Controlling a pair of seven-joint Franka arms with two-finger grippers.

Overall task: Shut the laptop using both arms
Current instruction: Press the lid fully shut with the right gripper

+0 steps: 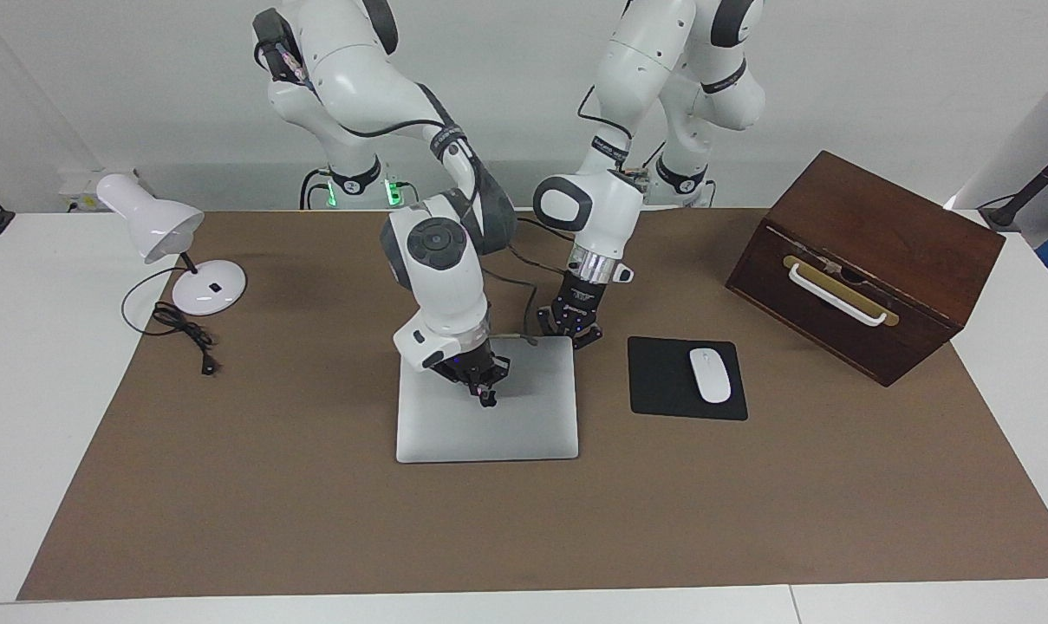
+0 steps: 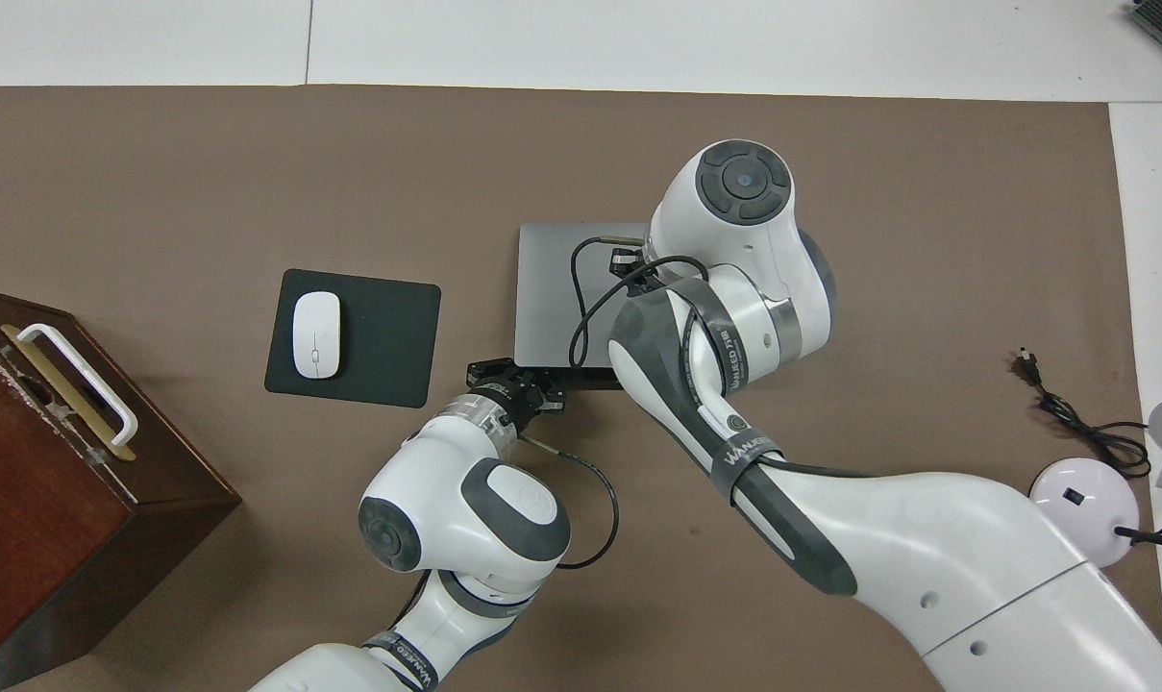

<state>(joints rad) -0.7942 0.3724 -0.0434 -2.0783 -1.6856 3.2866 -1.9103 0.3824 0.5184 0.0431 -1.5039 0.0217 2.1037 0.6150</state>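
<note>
The silver-grey laptop (image 1: 489,429) lies flat with its lid down in the middle of the brown mat, and its lid (image 2: 547,288) also shows from overhead. My right gripper (image 1: 486,399) is shut and points down over the lid, at or just above its surface; I cannot tell if it touches. From overhead it is hidden under its own wrist. My left gripper (image 1: 571,336) is shut with its links splayed. It sits low at the laptop's corner nearest the robots, toward the left arm's end (image 2: 515,375).
A black mouse pad (image 1: 662,386) with a white mouse (image 1: 710,374) lies beside the laptop toward the left arm's end. A dark wooden box (image 1: 862,251) stands past it. A white desk lamp (image 1: 172,243) and its cord (image 1: 185,334) sit at the right arm's end.
</note>
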